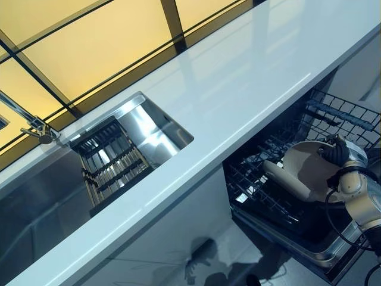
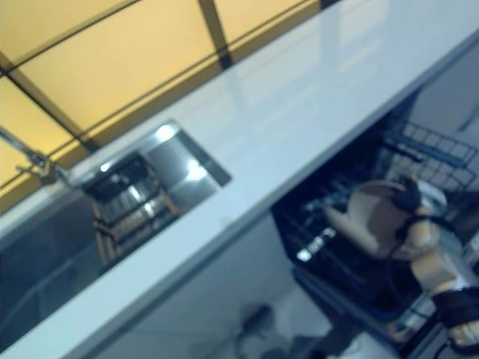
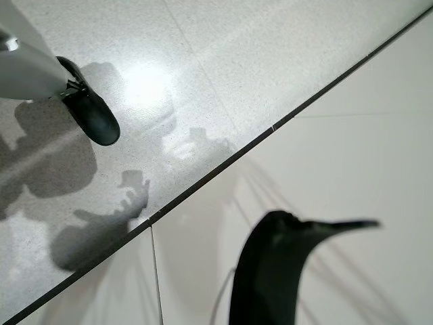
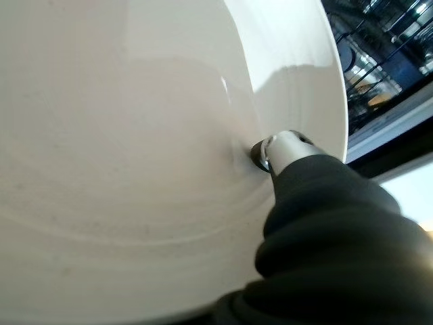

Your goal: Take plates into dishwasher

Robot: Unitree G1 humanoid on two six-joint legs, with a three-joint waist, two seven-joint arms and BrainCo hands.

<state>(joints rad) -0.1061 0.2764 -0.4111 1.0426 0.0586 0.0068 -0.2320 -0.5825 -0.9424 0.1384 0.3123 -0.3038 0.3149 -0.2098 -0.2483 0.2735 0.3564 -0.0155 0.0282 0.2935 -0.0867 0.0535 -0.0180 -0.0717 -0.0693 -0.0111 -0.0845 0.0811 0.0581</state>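
Observation:
A beige plate [image 1: 303,170] hangs tilted over the pulled-out lower dishwasher rack [image 1: 262,193], at the right under the counter edge. My right hand [image 1: 338,152] is shut on the plate's rim. In the right wrist view the plate [image 4: 135,135] fills the frame, with the thumb [image 4: 284,149] pressed on its face. The fingers behind the plate are hidden. Of my left hand only two spread fingers show in the left wrist view, hanging above the floor.
A long white counter [image 1: 238,89] runs diagonally above the open dishwasher. A steel sink [image 1: 152,128] with a dark dish rack [image 1: 110,161] is set into it at the left, next to a faucet [image 1: 36,126]. A wire upper basket [image 1: 345,116] lies behind the plate.

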